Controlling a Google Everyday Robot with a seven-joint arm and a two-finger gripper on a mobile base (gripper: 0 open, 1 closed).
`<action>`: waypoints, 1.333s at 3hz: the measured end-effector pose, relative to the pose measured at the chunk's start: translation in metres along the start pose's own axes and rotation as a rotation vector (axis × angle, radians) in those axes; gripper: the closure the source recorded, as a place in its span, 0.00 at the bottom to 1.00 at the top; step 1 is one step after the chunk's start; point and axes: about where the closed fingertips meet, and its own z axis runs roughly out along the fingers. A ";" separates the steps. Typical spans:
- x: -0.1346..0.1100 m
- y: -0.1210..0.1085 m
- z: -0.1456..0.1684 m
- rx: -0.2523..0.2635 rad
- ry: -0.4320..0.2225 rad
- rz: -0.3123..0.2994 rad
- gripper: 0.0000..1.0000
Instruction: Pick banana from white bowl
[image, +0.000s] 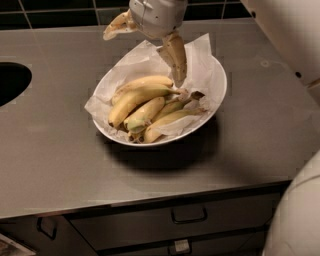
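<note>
As end effector (143, 59) hovers spread over white bowl (220, 80), banana (141, 116) lies beneath.

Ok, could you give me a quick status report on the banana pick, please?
Gripper open over the white bowl's back rim, one finger pointing down near the stems. Banana in the bowl, not gripped. Longer bananas packed against it both sides.

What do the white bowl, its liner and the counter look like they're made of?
The white bowl looks like glazed ceramic or plastic: smooth, even rim. Its liner seems thin paper, crumpled and creased. The counter looks like brushed metal, with a dull grey sheen. The gripper hangs open above the bowl's far side.
</note>
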 end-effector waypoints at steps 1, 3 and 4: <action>-0.029 -0.003 0.005 -0.030 -0.017 -0.118 0.00; -0.041 0.035 0.010 -0.050 -0.043 -0.112 0.00; -0.040 0.028 0.010 -0.022 -0.034 -0.112 0.00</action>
